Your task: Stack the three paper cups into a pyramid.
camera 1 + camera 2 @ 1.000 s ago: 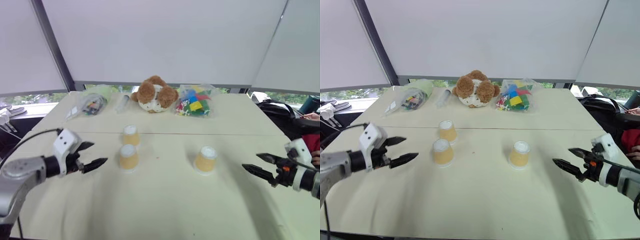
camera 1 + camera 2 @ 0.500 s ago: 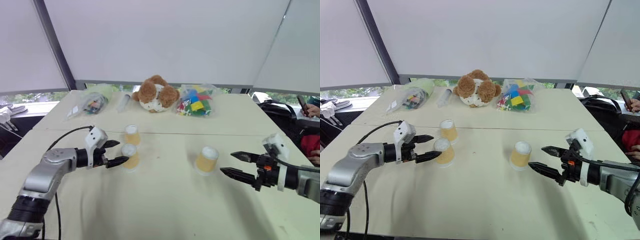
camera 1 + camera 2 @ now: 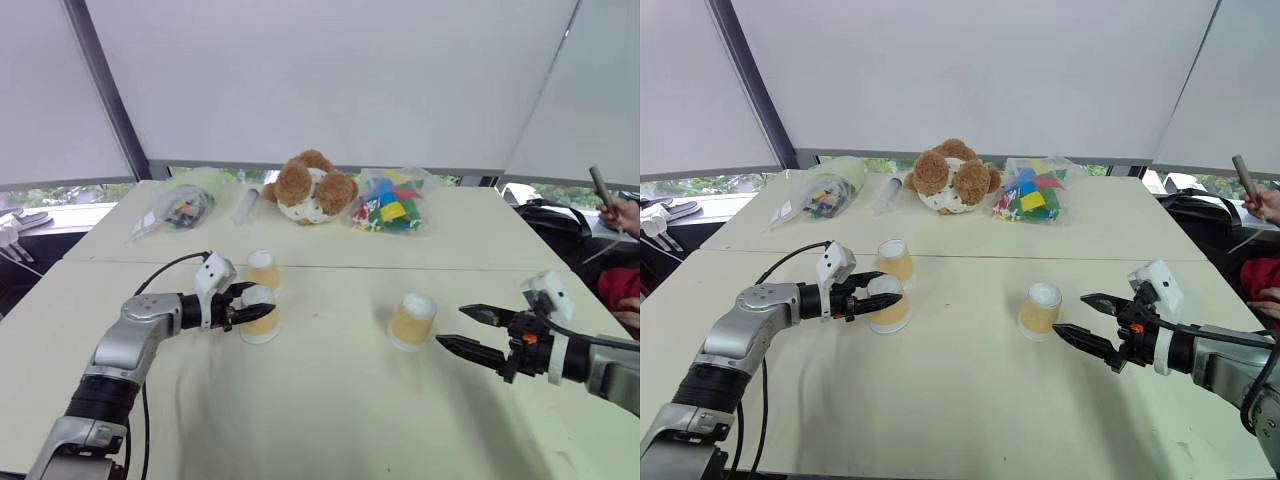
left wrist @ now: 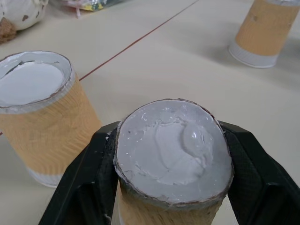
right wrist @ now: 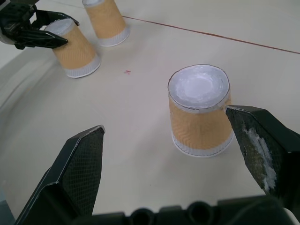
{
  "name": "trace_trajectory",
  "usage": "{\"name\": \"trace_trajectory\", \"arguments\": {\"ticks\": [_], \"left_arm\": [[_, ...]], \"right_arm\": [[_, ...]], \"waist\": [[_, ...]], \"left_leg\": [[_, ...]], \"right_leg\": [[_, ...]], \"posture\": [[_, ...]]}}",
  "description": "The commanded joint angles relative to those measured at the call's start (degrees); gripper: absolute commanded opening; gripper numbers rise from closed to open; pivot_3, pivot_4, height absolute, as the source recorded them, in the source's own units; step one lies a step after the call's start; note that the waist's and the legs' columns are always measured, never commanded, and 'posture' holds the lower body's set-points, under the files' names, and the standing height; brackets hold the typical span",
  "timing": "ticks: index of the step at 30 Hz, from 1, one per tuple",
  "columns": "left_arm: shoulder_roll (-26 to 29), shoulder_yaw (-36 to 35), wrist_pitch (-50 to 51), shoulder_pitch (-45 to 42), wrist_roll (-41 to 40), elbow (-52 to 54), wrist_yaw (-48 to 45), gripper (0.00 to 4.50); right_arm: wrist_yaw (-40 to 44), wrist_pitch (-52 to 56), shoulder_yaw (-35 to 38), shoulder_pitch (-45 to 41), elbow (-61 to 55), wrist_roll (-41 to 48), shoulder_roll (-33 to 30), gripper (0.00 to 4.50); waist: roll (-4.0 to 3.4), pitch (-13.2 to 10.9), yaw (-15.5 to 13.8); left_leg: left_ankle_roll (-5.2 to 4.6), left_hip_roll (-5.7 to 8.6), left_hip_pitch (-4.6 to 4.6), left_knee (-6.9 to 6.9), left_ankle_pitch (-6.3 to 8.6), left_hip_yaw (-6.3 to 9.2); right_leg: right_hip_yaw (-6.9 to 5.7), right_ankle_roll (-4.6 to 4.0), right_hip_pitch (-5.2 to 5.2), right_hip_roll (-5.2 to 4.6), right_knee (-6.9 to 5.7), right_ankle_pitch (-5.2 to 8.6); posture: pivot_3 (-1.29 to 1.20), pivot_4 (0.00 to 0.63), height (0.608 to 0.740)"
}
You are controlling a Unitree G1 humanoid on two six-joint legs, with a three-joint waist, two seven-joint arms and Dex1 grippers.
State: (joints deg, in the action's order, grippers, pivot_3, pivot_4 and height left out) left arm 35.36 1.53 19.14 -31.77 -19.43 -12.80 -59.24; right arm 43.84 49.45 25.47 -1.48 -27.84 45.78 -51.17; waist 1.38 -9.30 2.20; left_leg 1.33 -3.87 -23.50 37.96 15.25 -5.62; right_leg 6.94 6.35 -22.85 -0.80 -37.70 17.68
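Within the last second the left gripper (image 3: 877, 299) has been brought in from the table's left side and closed around the near-left cup (image 3: 889, 305), both fingers pressed to its upper wall. The right gripper (image 3: 1087, 322) has been moved up just beside the right cup (image 3: 1039, 310) and is held wide open, nothing in it. The far cup (image 3: 896, 262) stands close behind the gripped one; all 3 are upside down, none stacked. The first pick appears begun. The pale table (image 3: 330, 400) carries a teddy bear (image 3: 309, 187) and bagged toys (image 3: 389, 210) before white blinds.
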Motion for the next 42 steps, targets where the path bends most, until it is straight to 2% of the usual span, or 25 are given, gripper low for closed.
{"name": "trace_trajectory", "arguments": {"ticks": [1, 6, 10, 21, 29, 31, 34, 39, 42], "left_arm": [[0.8, -1.0, 0.4, -1.1, -0.7, 2.8, -1.1, 2.40], [3.0, -1.4, 9.0, -4.8, -6.3, 9.0, -5.9, 2.40], [2.6, 1.7, 12.4, -7.0, -8.7, 13.8, -9.9, 2.40], [-6.2, 11.0, 4.5, -8.8, -4.3, 8.6, -15.7, 2.40], [-7.7, 11.9, 2.0, -8.3, -2.9, 5.8, -17.4, 2.40], [-7.6, 12.1, 1.5, -7.8, -2.5, 5.7, -17.7, 3.42], [-7.5, 12.1, 1.2, -7.4, -2.2, 5.7, -18.0, 4.36], [-6.5, 11.4, 1.6, -7.1, -2.0, 6.4, -17.6, 4.36], [0.3, 7.6, 9.9, -7.9, -6.9, 11.2, -20.6, 4.36]], "right_arm": [[0.1, -1.5, 1.1, -0.1, -0.5, -0.2, -0.2, 4.50], [0.9, -2.1, 1.3, -0.1, 0.7, -0.7, -0.8, 4.50], [1.3, -2.7, 0.4, -1.1, 1.8, -1.4, -1.1, 4.50], [-0.5, -2.5, 1.3, 1.1, -0.7, -1.6, 0.2, 4.50], [-2.3, -2.6, 2.1, 2.7, -2.2, -1.2, 0.6, 4.50], [-2.6, -2.6, 2.0, 2.6, -2.3, -1.2, 0.7, 4.50], [-2.9, -2.7, 1.8, 2.4, -2.2, -1.2, 0.6, 4.50], [-2.8, -3.0, 0.9, 1.2, -1.1, -1.6, 0.4, 4.50], [-2.6, -3.1, 1.5, 1.4, -1.0, -1.7, 0.3, 4.50]], "waist": [[0.00, 0.0, 0.0], [0.06, 0.0, -0.1], [0.04, 0.0, -0.3], [0.00, 0.0, -0.2], [0.00, 0.0, -0.1], [0.00, 0.0, -0.1], [0.00, 0.0, -0.1], [0.00, 0.0, -0.2], [0.05, 0.0, 0.1]], "left_leg": [[0.00, 0.00, 0.00, 0.00, 0.00, 0.01], [0.00, 0.00, -0.02, 0.01, 0.00, 0.02], [0.00, 0.02, -0.04, 0.04, 0.00, 0.05], [0.00, 0.02, -0.01, 0.04, -0.01, 0.40], [0.00, 0.03, -0.02, 0.04, -0.01, 0.57], [0.00, 0.03, -0.02, 0.04, -0.01, 0.57], [0.00, 0.03, -0.02, 0.04, -0.01, 0.59], [0.00, 0.03, -0.02, 0.05, -0.01, 0.62], [0.00, 0.03, -0.03, 0.05, -0.01, 0.67]], "right_leg": [[-0.01, 0.00, 0.00, 0.00, 0.00, 0.00], [-0.04, 0.00, 0.00, 0.00, 0.00, 0.00], [-0.08, 0.00, 0.03, -0.01, 0.00, 0.00], [-0.17, 0.01, 0.09, 0.05, 0.00, 0.01], [-0.22, 0.01, 0.12, 0.06, 0.00, 0.01], [-0.22, 0.00, 0.12, 0.06, 0.00, 0.01], [-0.23, 0.00, 0.12, 0.06, 0.00, 0.01], [-0.26, 0.00, 0.15, 0.06, 0.00, 0.01], [-0.30, 0.00, 0.14, 0.06, 0.00, 0.01]], "posture": [[0.00, 0.150, 0.740], [0.00, 0.150, 0.740], [0.00, 0.150, 0.740], [0.00, 0.150, 0.740], [0.00, 0.150, 0.740], [0.00, 0.150, 0.740], [0.00, 0.150, 0.740], [0.00, 0.150, 0.740], [0.00, 0.150, 0.740]]}}
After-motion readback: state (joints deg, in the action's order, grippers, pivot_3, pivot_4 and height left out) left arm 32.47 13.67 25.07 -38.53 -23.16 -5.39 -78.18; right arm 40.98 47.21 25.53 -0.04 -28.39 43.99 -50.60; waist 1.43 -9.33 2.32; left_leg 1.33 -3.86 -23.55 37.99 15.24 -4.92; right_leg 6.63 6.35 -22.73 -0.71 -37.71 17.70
